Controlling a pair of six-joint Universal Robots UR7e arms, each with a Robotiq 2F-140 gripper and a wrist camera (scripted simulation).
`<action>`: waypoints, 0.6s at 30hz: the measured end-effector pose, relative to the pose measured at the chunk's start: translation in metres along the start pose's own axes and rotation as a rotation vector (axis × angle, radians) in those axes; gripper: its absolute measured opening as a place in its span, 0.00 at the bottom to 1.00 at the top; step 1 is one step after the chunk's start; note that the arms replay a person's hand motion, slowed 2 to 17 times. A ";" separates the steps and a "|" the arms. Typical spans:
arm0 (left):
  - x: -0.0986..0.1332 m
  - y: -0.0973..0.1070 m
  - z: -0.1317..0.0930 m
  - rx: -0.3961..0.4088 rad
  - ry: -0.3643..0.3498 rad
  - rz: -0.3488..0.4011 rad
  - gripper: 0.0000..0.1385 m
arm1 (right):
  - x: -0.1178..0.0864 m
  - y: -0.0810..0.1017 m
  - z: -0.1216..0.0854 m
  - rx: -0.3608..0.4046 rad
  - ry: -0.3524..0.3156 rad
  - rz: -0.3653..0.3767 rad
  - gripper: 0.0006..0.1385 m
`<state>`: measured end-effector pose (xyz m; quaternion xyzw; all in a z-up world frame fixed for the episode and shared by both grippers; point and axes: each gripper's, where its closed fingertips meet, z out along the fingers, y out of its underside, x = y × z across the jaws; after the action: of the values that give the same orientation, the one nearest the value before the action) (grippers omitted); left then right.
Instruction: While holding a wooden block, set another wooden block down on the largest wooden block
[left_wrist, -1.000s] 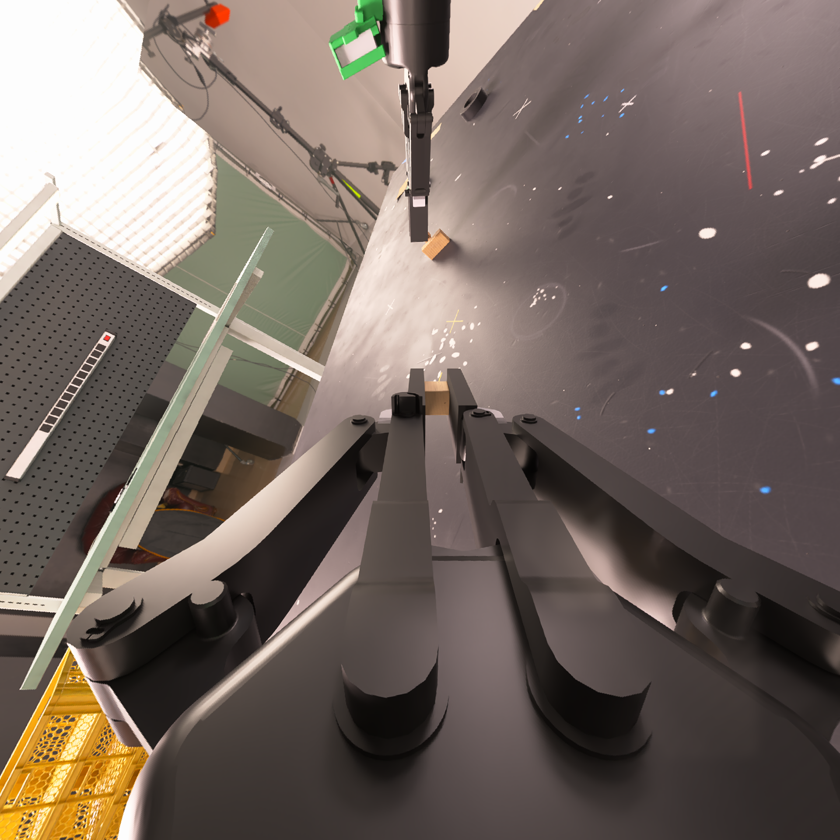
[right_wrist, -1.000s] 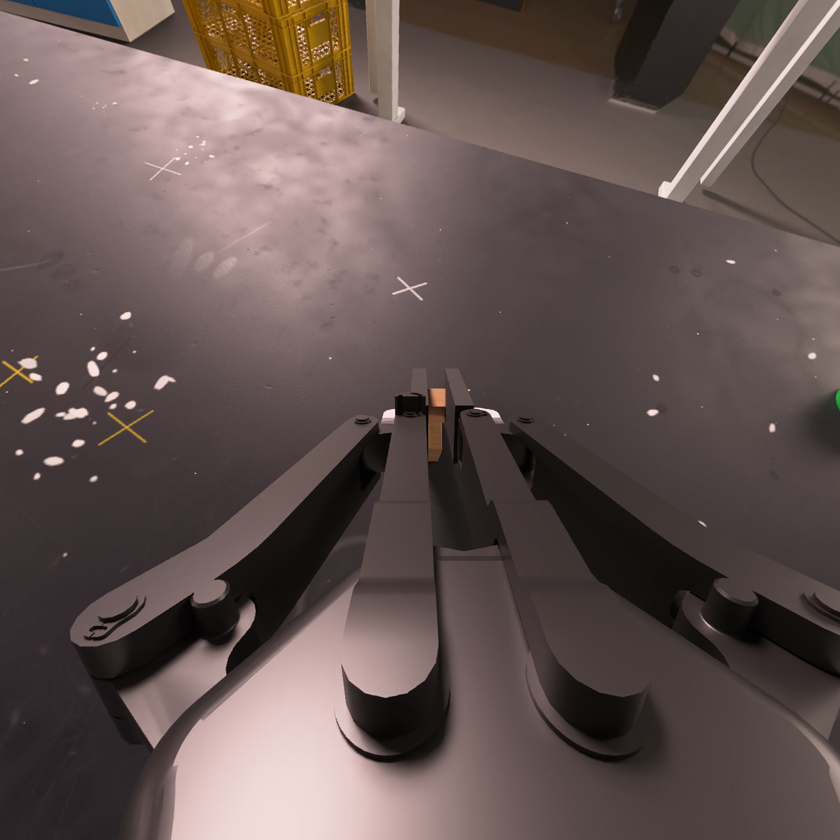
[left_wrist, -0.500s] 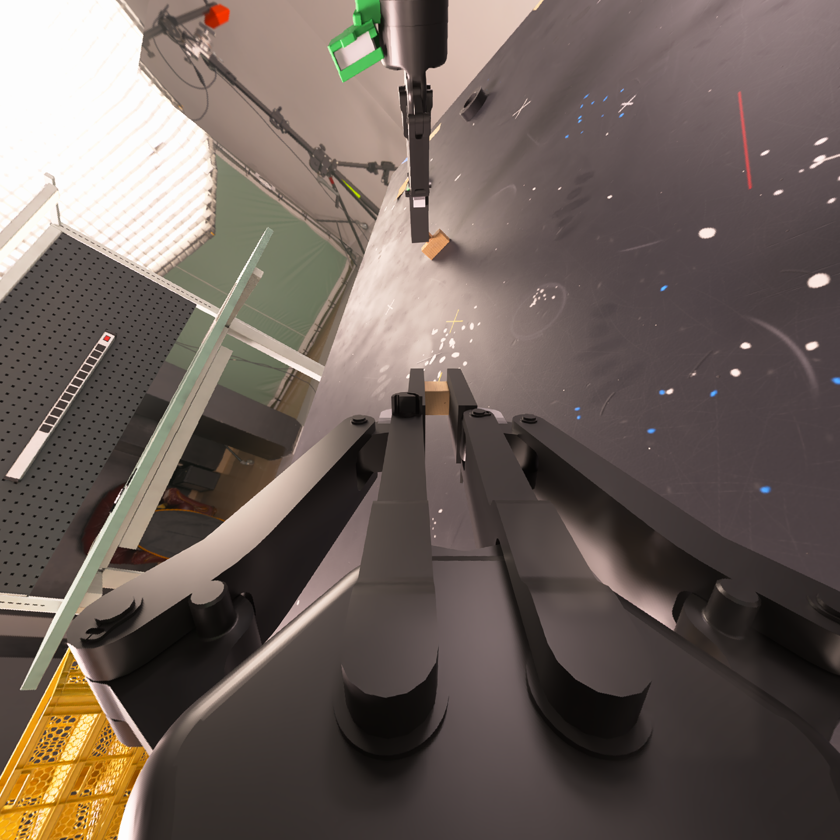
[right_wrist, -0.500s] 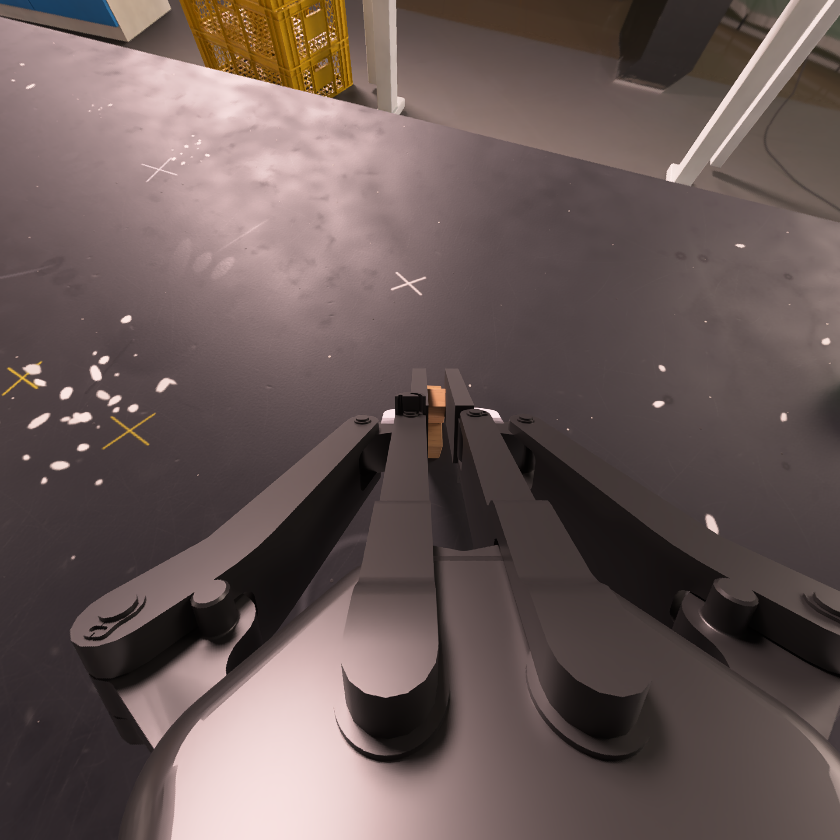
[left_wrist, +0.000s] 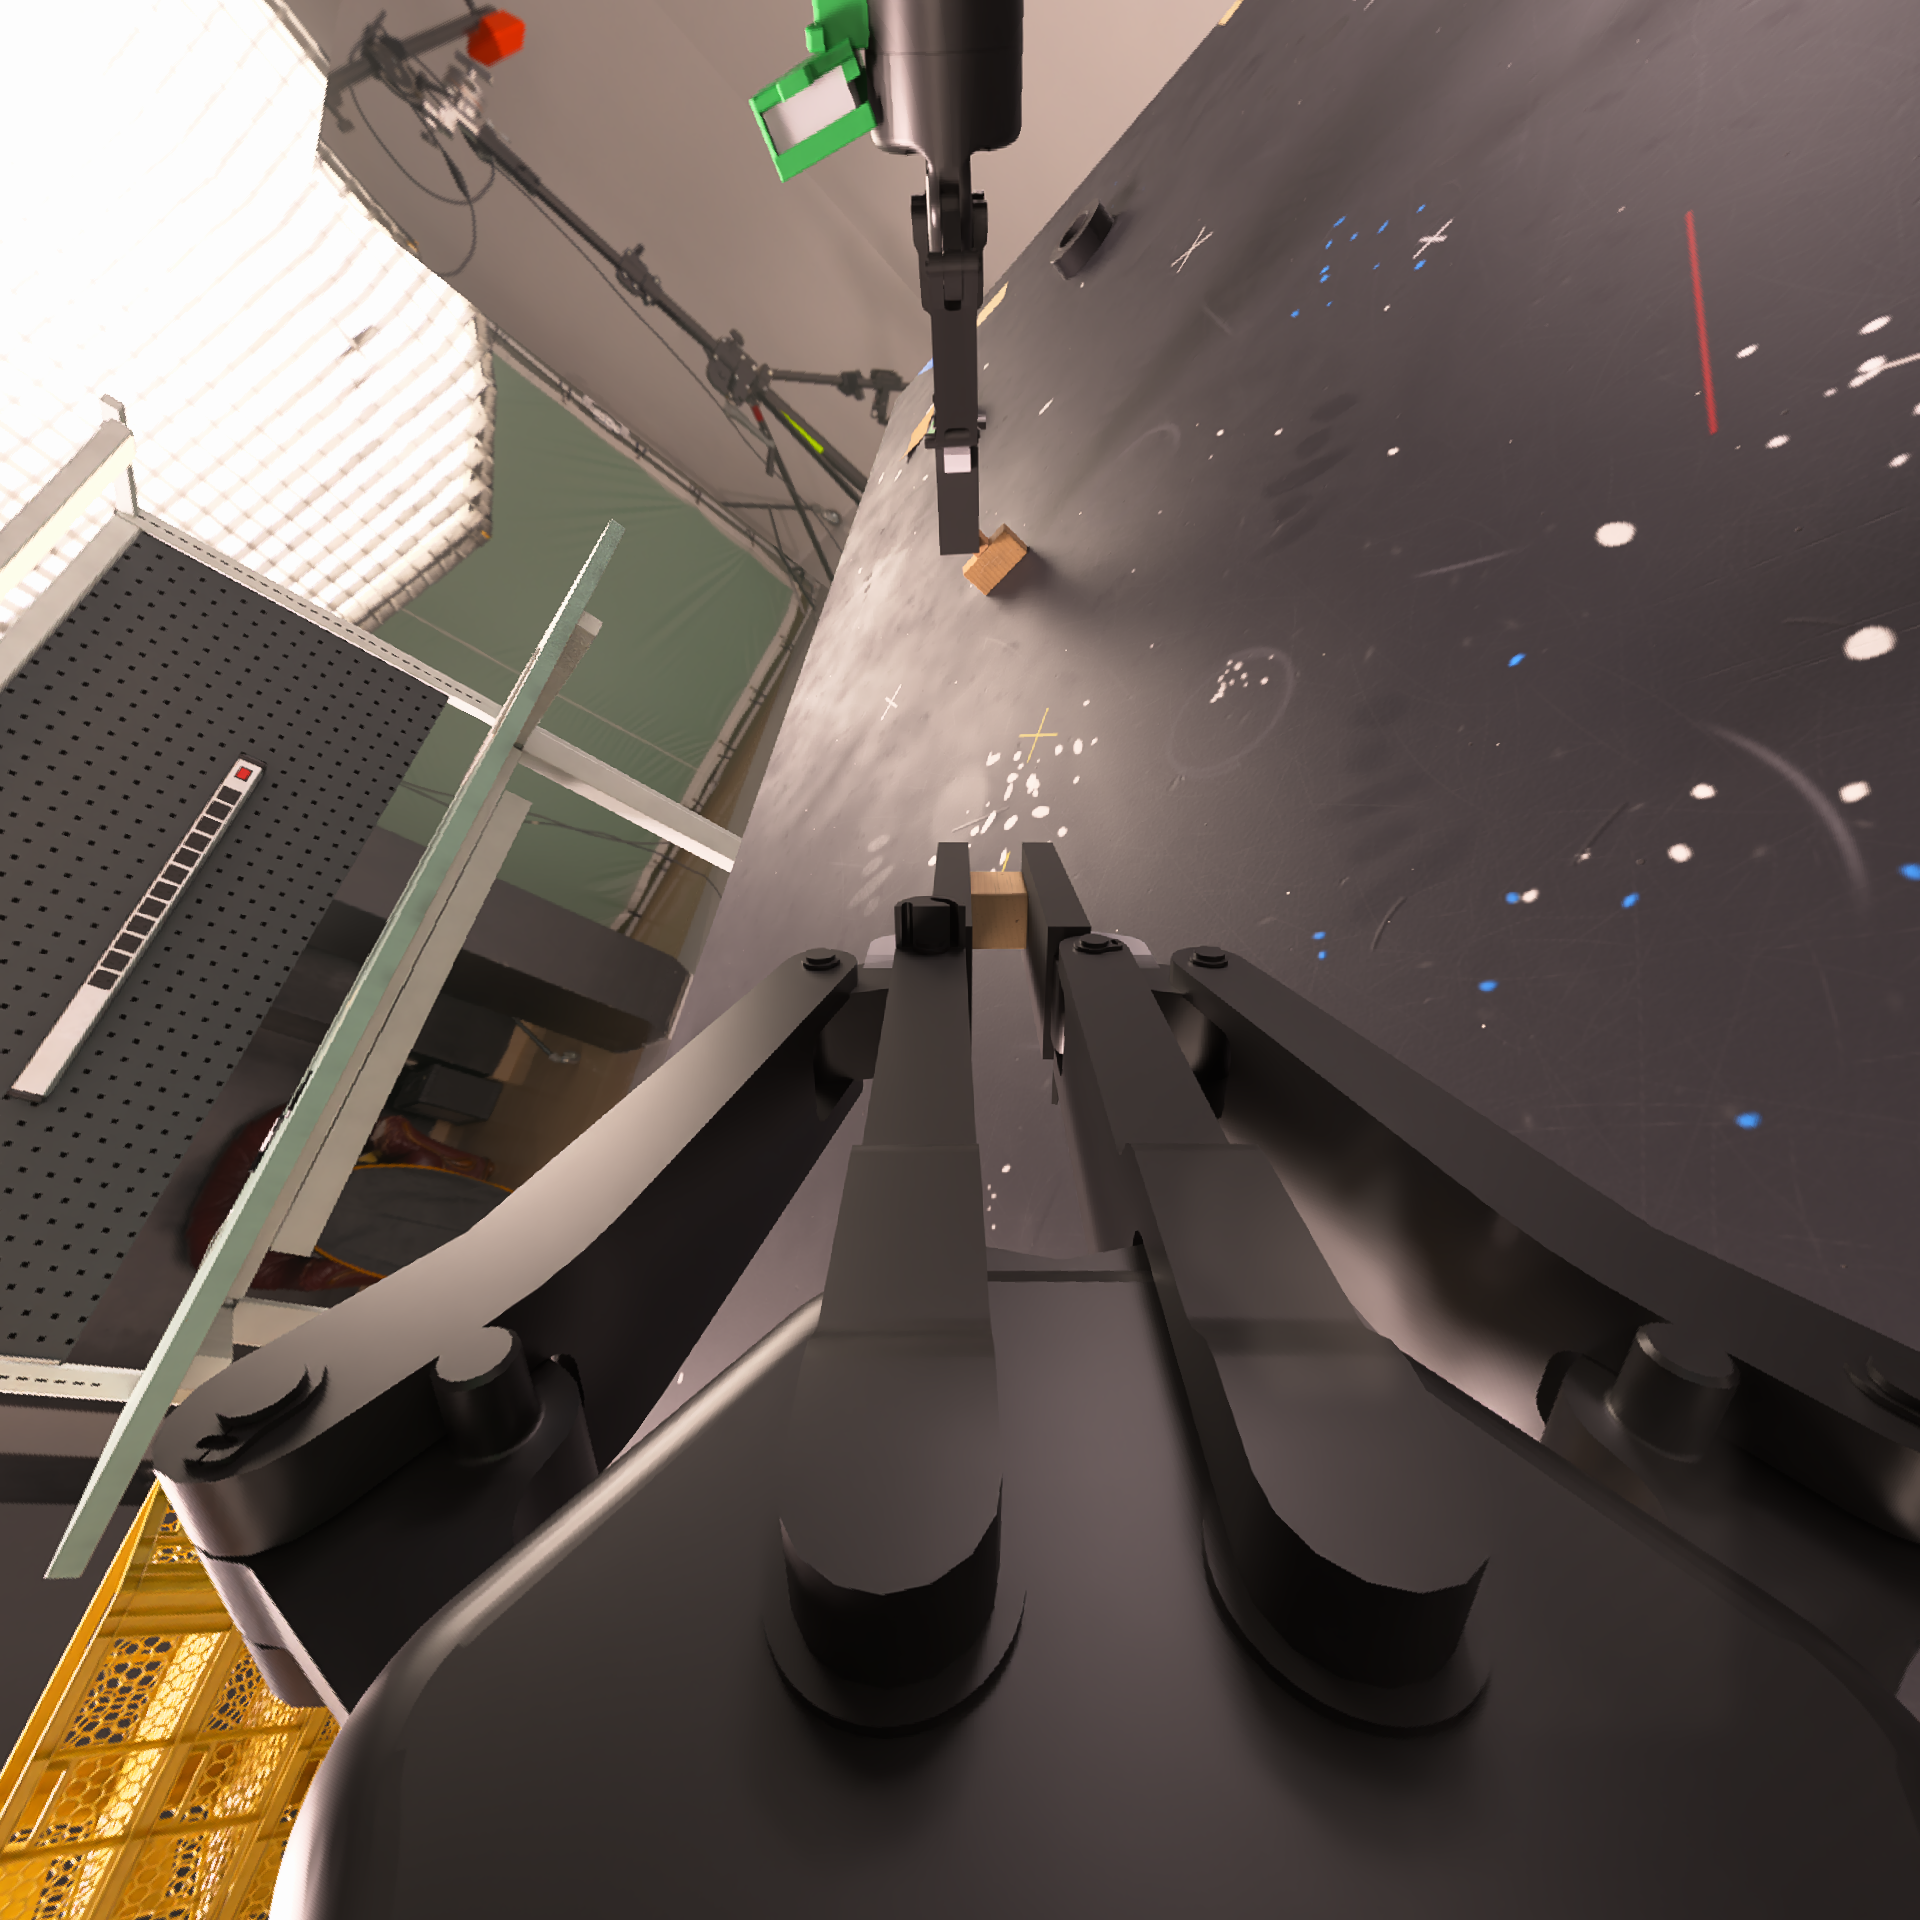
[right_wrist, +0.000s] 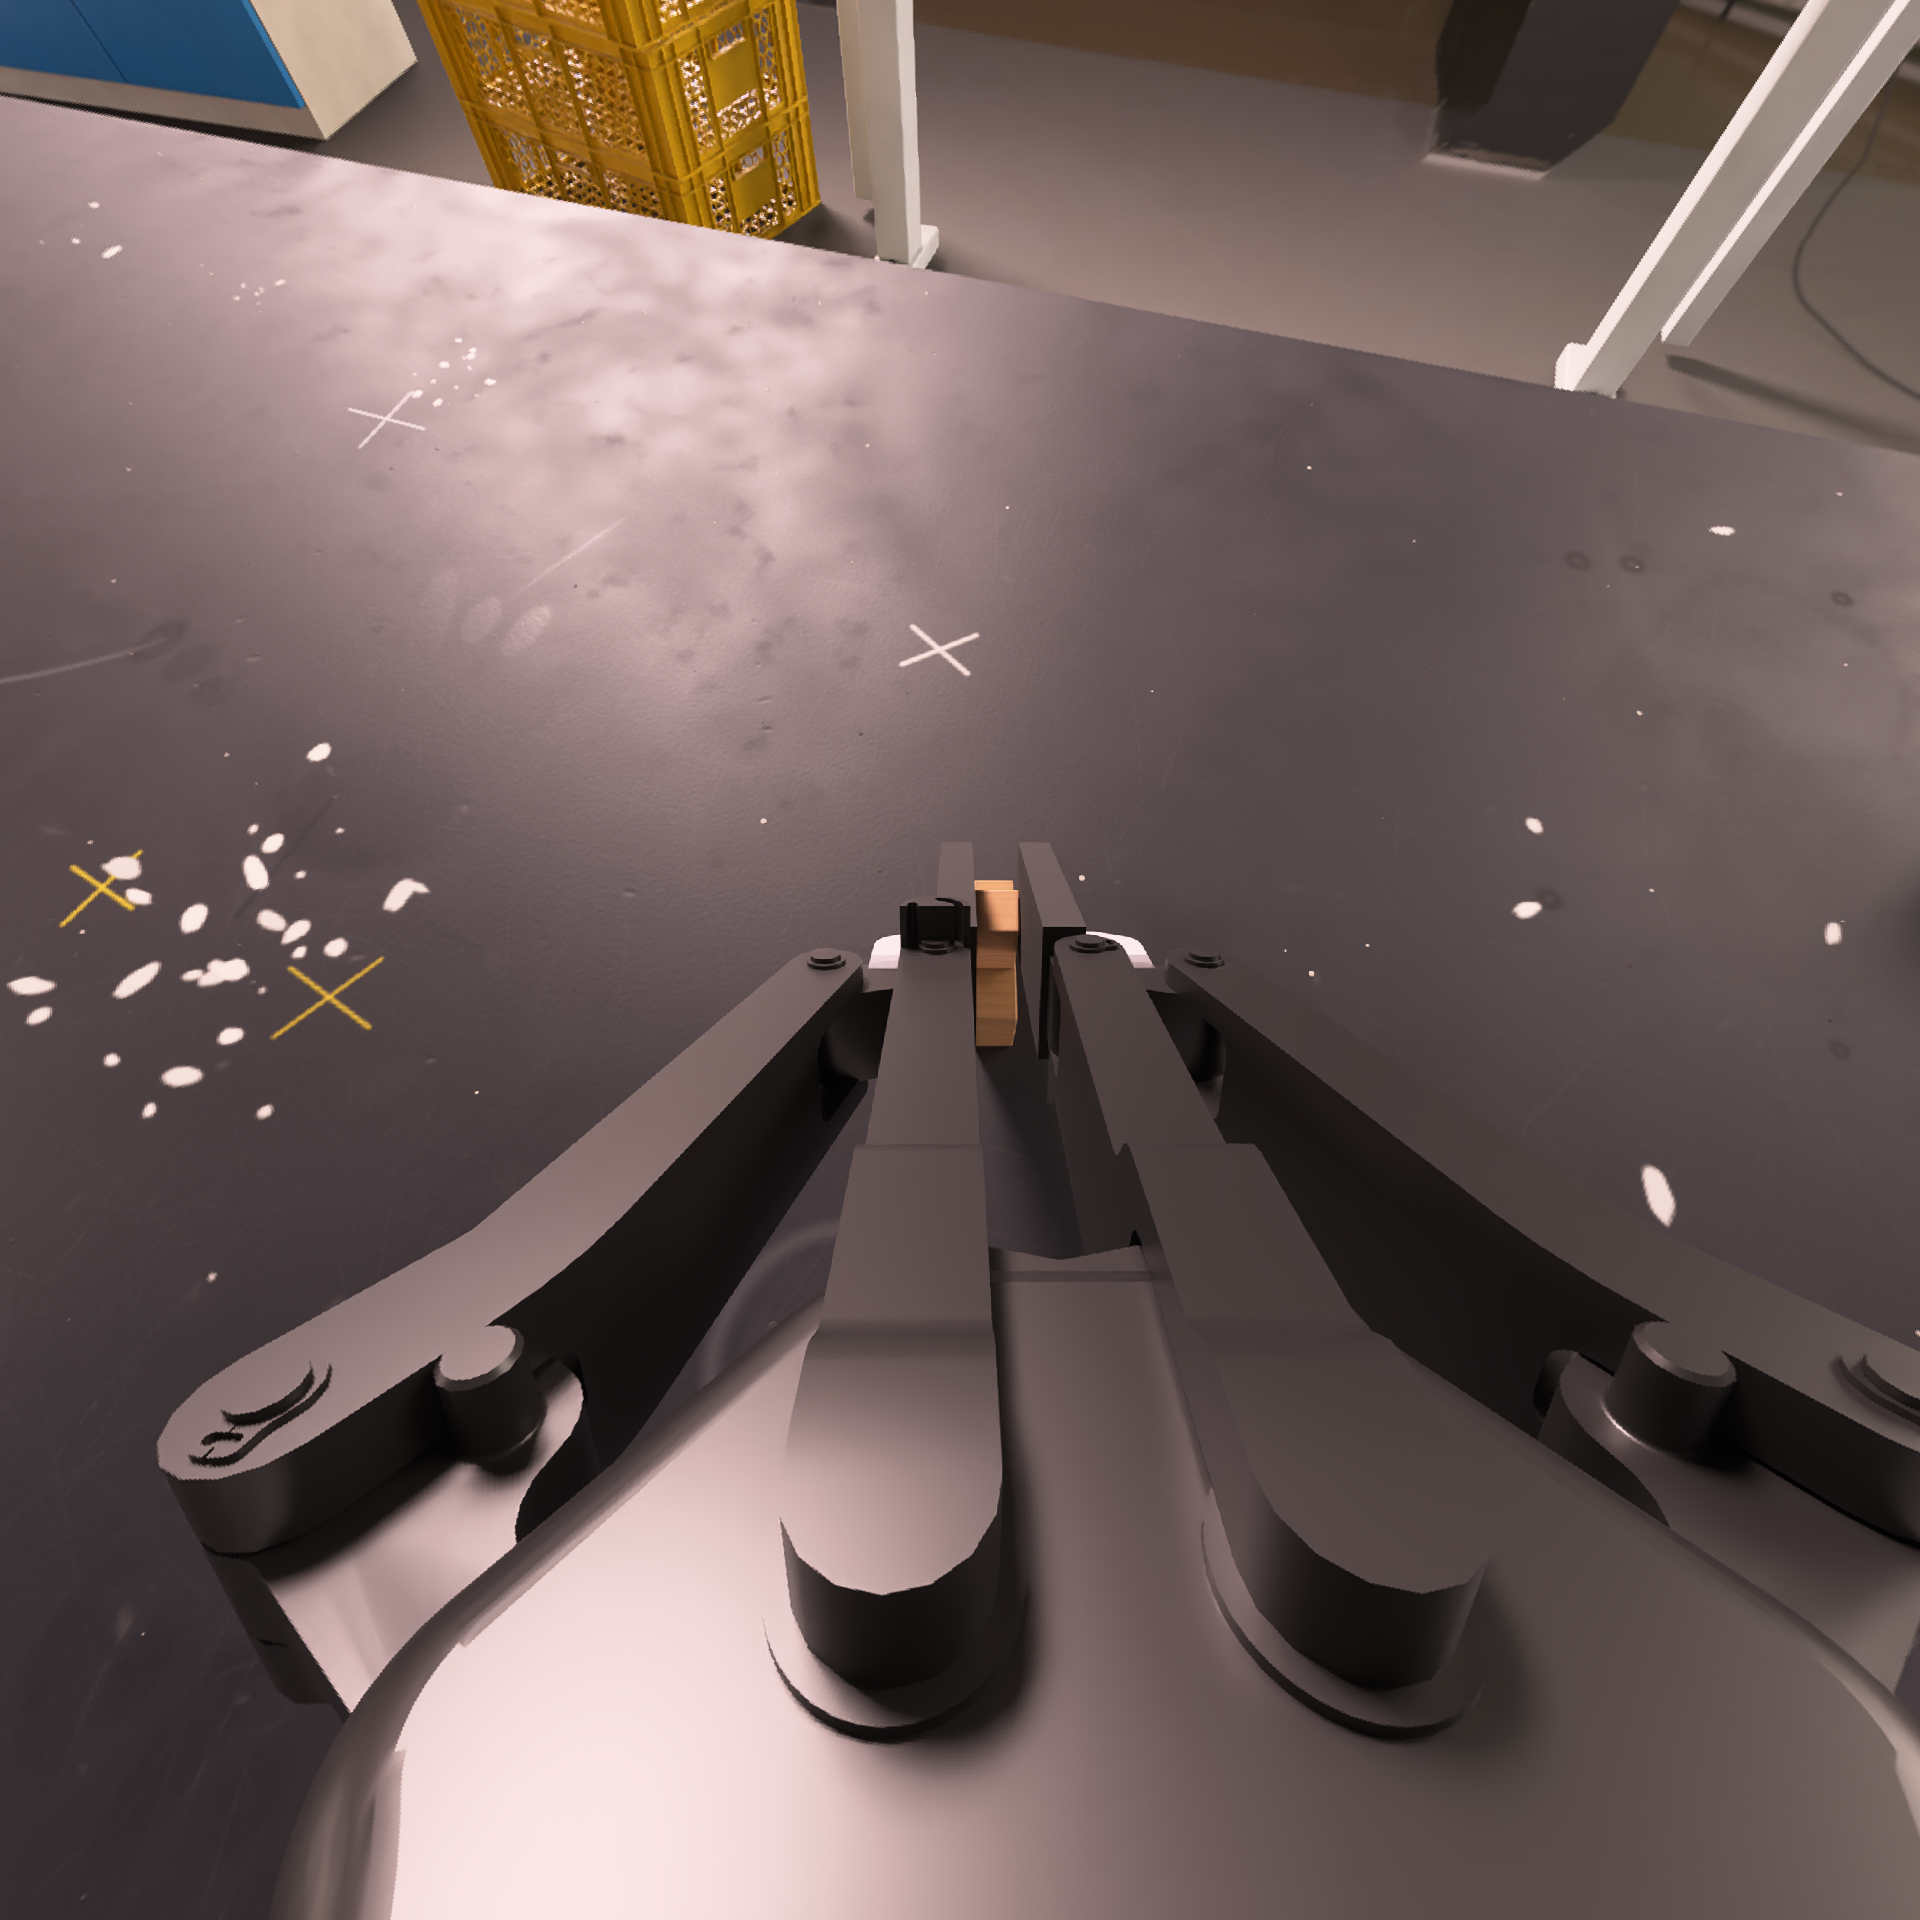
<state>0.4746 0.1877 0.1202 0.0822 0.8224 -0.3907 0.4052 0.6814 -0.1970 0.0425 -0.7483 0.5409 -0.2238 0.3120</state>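
In the left wrist view, a small wooden block (left_wrist: 998, 910) is clamped between the nearly closed fingers of the left gripper (left_wrist: 995, 868). Ahead of the fingertips, on the dark table (left_wrist: 1455, 644), a larger wooden block (left_wrist: 1000, 562) is seen just beside the tip of the right gripper (left_wrist: 958, 530); whether they touch cannot be told. A yellow crate (left_wrist: 114, 1756) lies behind and left of the fingers; its contents cannot be made out.

In the right wrist view, a thin wooden block (right_wrist: 995, 961) is pinched between the right gripper's narrowly parted fingers. Stacked yellow crates (right_wrist: 634, 104) stand far ahead, beyond the table edge.
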 end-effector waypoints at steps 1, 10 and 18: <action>0.000 0.000 0.000 0.000 0.000 0.000 0.10 | 0.000 0.000 0.000 0.002 -0.002 0.002 0.09; 0.000 0.000 0.000 -0.002 0.001 0.002 0.10 | -0.001 -0.004 -0.005 0.030 -0.025 0.022 0.13; 0.000 0.000 0.000 -0.001 0.002 0.001 0.10 | -0.002 -0.006 -0.010 0.039 -0.043 0.036 0.17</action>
<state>0.4746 0.1877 0.1198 0.0829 0.8229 -0.3902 0.4047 0.6776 -0.1961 0.0539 -0.7368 0.5431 -0.2124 0.3421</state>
